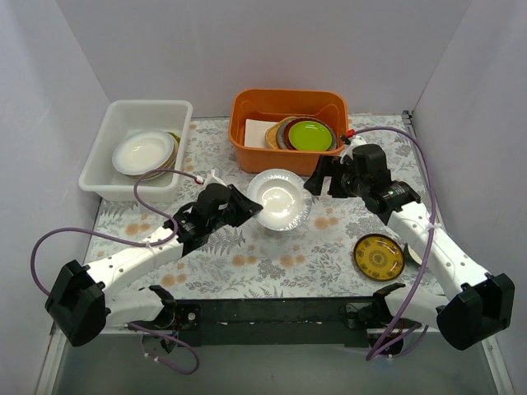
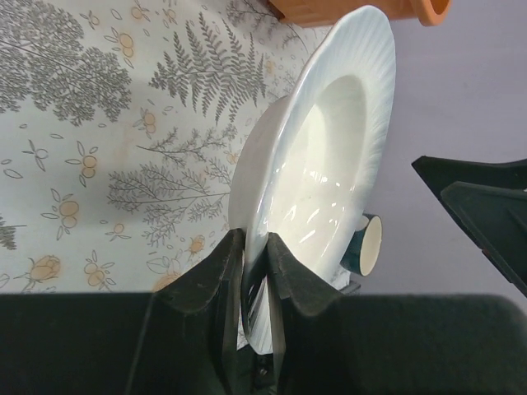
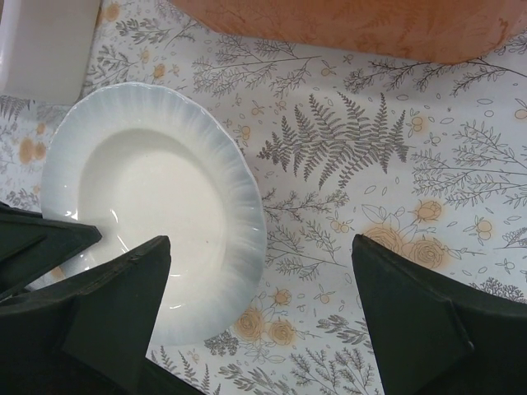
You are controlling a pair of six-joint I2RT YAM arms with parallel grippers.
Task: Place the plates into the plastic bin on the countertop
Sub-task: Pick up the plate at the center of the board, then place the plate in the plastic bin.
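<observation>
1. Top external view is showing both arm bases sitting on a black rail (image 1: 272, 311) at the near edge, with purple cables looping away from them.
2. Beyond the rail, the countertop (image 1: 272, 263) is lying flat, pale grey and printed with ferns and orange-brown flowers.
3. On its near right part, a dark brown-gold plate (image 1: 379, 257) is lying flat beside the right arm, well apart from both pincers.
4. Mid-counter, the left gripper (image 1: 249, 206) (image 2: 255, 267) is pinching the left rim of a white ribbed plate (image 1: 280, 197) (image 2: 329, 164) (image 3: 156, 206), with one finger pressing on each face. The plate is sitting just in front of the orange tub. Whether it is touching the surface cannot be told.
5. Just right of that plate, the right gripper (image 1: 328, 177) (image 3: 259, 243) is hanging with its jaws spread wide, holding nothing.
6. At the far left, the plastic bin (image 1: 97, 177) (image 3: 41, 49) is standing on the countertop, white and translucent. Stacked plates (image 1: 144, 152) are resting inside, a white one on top and a coloured rim peeking out beneath it on the right.
7. At the far centre, the orange tub (image 1: 247, 123) (image 3: 346, 25) is holding several plates, a lime-green plate (image 1: 310, 134) lying uppermost.
8. Plain pale walls (image 1: 247, 41) are closing in the left, back and right sides.
</observation>
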